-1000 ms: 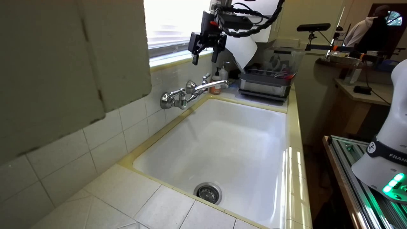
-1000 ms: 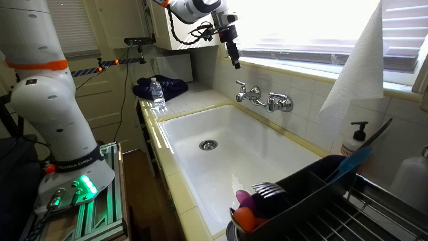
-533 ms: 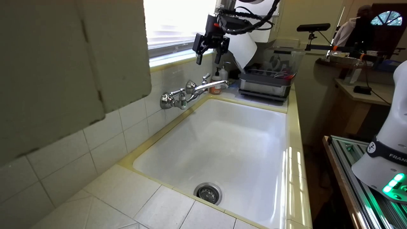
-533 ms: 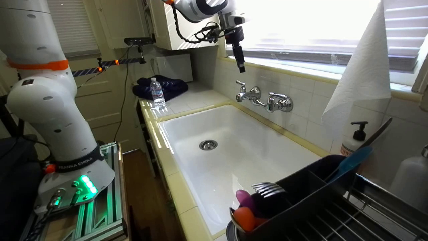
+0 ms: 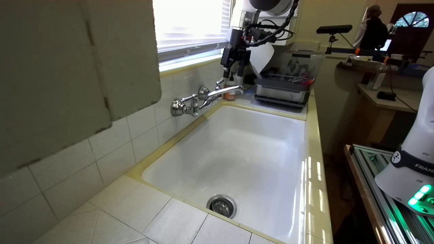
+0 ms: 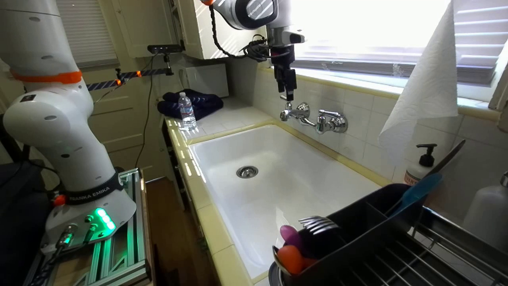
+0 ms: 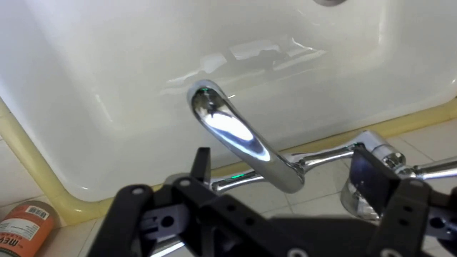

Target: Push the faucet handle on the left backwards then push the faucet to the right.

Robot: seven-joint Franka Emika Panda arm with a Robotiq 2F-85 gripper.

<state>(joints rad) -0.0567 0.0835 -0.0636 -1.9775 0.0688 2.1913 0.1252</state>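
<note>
Bright window with blinds above white tiled wall; pale cabinet striped with light, panelled door, brown floor.

FRANKA EMIKA stands on the dark band round the robot's base, just inside the edge of the railed bench, with a round white emblem before it in an exterior view. The orange bottle, near the back edge of the tiled bench, appears to read MEY, upside down, in the wrist view, and its label shows ER'S in an exterior view. Print on the clear bottle is too small to read.
</note>
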